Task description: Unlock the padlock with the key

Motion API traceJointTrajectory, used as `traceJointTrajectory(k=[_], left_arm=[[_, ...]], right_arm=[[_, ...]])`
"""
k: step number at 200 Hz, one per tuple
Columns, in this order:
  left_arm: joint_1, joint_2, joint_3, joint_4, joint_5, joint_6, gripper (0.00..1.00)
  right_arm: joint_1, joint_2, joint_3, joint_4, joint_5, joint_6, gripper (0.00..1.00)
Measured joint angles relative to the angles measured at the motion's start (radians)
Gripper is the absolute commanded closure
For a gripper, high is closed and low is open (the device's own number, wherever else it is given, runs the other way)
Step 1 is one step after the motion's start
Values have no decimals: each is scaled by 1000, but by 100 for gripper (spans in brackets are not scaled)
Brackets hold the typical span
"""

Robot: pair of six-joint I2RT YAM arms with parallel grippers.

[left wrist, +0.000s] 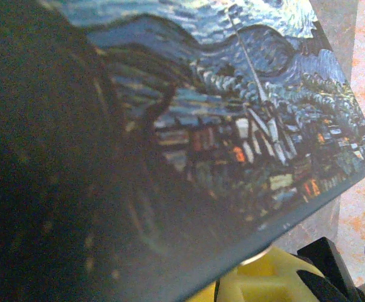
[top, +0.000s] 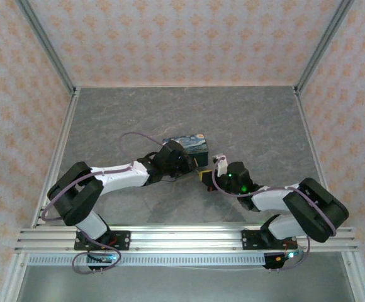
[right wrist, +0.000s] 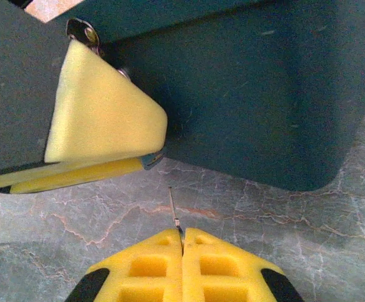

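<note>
Right pincer (right wrist: pixel 182 242) clenched on the thin key (right wrist: pixel 174 207), tip short of the starry-night box (right wrist: pixel 245 94). Left pincer (top: pixel 190 167) against box; grip cannot be told. Padlock (right wrist: pixel 82 30), apparently the silvery glint beside it, not yet entered.

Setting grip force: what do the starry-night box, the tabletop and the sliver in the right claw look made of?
Rectangular box printed with a starry-night painting: smooth, slightly glossy print; coated card or tin, unclear. Grey veined tabletop: matte stone look, perhaps laminate. Thin silvery sliver pinched in the right claw: metal, judging by its glint.
</note>
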Motion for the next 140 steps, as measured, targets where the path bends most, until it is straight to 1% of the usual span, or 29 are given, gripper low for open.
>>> traceJointTrajectory(k=[65,140], left_arm=[[0,0,0,-2,2,0,75],[0,0,0,-2,3,0,76]], right_arm=[[-6,5,5,41,-2,15,100],[-6,27,19,48,-9,23,100]])
